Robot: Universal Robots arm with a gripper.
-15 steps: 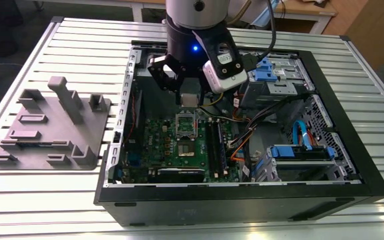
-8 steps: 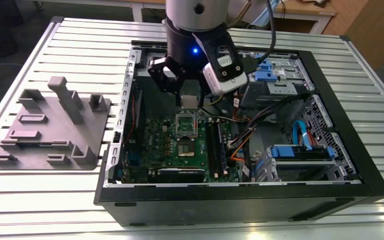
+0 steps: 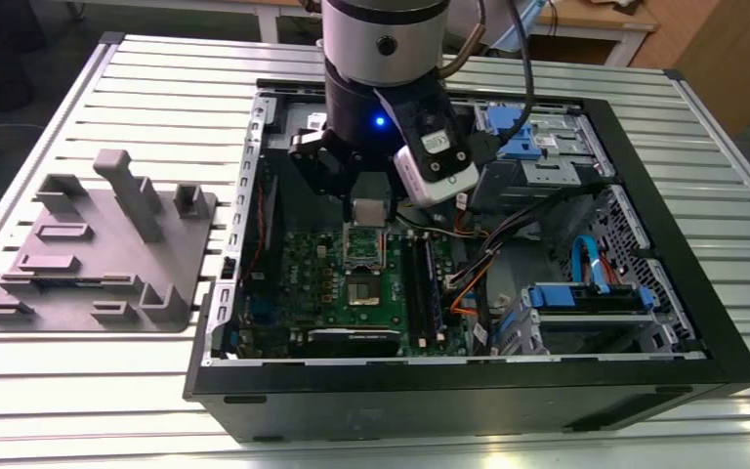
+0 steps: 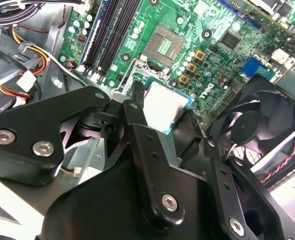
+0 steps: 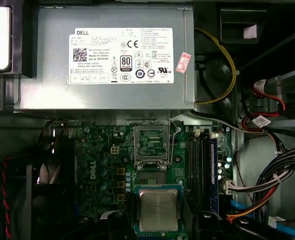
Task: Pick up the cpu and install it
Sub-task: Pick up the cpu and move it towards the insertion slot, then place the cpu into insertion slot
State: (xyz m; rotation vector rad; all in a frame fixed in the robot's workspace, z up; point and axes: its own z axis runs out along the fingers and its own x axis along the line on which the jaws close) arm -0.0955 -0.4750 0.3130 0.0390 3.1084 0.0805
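The gripper (image 3: pixel 368 200) hangs inside the open computer case (image 3: pixel 219 322), above the motherboard (image 3: pixel 310 274). Its jaws are closed narrow on the cpu (image 3: pixel 368 211), which they take by two opposite edges. In the second wrist view the black fingers (image 4: pixel 136 105) press on the sides of the cpu (image 4: pixel 166 102), and its silver-grey top shows with a thin green rim around it. The cpu does not touch the board. It is in the air, near the metal-framed socket (image 3: pixel 364 252) and not seated in it. In the first wrist view the socket (image 5: pixel 151 145) lies close to the motherboard's edge that runs along the power supply (image 5: pixel 107 55), and the cpu (image 5: pixel 158 210) is on the side of the socket away from that edge. How exactly the two line up I cannot tell. I judge that the chip is very light and stiff, so its weight is no problem. But the metal top is smooth and the edges are thin, so it can slip or tilt if the grip is uneven. The underside probably carries fine contacts, so it is fragile there. The good place to hold it is these two opposite edges, with the chip kept flat, never the faces.
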